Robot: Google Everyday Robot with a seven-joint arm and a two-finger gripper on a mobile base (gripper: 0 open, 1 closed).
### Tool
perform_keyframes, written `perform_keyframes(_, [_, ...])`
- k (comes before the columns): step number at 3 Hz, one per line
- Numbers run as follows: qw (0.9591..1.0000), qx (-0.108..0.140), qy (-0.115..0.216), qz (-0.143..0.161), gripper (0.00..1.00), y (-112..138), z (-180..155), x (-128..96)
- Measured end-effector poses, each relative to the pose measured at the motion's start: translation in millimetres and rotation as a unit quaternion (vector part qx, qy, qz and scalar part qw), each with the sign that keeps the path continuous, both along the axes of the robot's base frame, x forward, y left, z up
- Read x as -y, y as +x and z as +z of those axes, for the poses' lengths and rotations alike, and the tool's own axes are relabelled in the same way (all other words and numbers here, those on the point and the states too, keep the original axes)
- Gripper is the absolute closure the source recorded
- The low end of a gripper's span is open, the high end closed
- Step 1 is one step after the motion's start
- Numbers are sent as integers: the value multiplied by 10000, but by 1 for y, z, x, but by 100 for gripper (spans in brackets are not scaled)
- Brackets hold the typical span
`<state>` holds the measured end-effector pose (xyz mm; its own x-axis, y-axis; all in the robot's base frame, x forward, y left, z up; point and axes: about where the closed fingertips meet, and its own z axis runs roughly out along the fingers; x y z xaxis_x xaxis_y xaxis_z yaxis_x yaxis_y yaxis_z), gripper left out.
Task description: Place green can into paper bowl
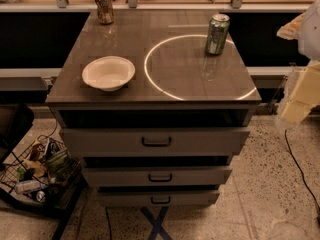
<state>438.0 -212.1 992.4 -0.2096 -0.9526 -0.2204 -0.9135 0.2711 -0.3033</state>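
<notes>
The green can stands upright at the back right of the cabinet top, on the bright ring of reflected light. The paper bowl sits upright and empty at the front left of the top. My gripper is at the right edge of the view, off the right side of the cabinet, higher than and to the right of the can. It holds nothing and touches neither thing.
An orange-brown can stands at the back left corner. The grey drawer cabinet has three handled drawers, pulled out slightly. A wire basket of clutter sits on the floor at the left. A cable runs on the floor at the right.
</notes>
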Motion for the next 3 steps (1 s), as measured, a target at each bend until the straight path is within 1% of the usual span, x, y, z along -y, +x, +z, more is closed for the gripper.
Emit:
perform_keyframes(1, [10000, 1, 0, 0, 0, 0, 0, 0])
perform_keyframes(2, [9991, 341, 139, -200, 0, 13, 1, 11])
perform_keyframes(3, [9925, 803, 586, -718, 0, 31, -17, 58])
